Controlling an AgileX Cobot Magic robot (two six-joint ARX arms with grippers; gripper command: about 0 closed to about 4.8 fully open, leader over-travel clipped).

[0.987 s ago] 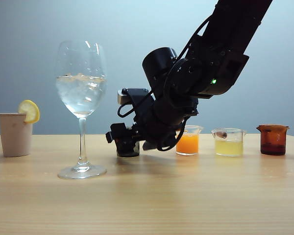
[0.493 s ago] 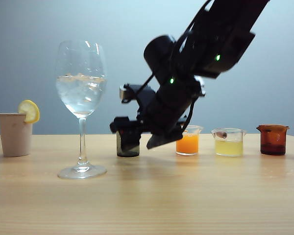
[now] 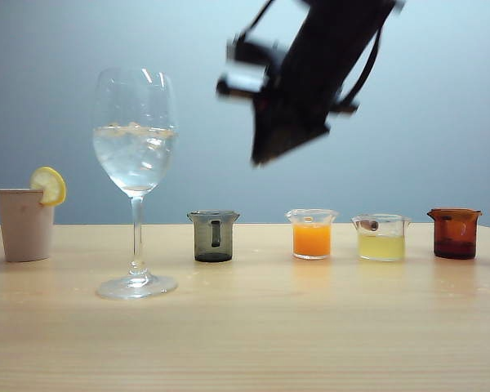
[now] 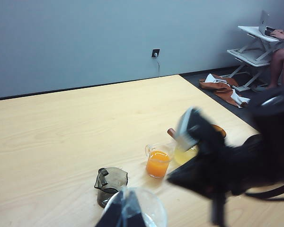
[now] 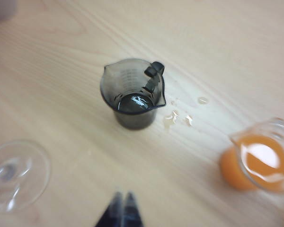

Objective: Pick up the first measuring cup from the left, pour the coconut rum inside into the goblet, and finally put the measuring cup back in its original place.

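Now the right gripper [image 5: 121, 208] is high above the table [image 3: 245, 327], where a second ago it was down at the measuring cup [image 3: 213, 236] with its jaws spread around it; its fingertips are pressed together and hold nothing. In the exterior view the arm is a dark blur up over the row of cups. The measuring cup stands upright and alone on the wood, first from the left in the row, between the goblet [image 3: 135, 180] and the cup of orange liquid [image 3: 312, 234], apart from both. From the right wrist view it looks nearly empty, with a few drops [image 5: 180, 116] on the wood just beside it. The goblet holds clear liquid with ice. The left gripper [image 4: 124, 215] hangs near the goblet's rim, fingertips close together, gripping nothing.
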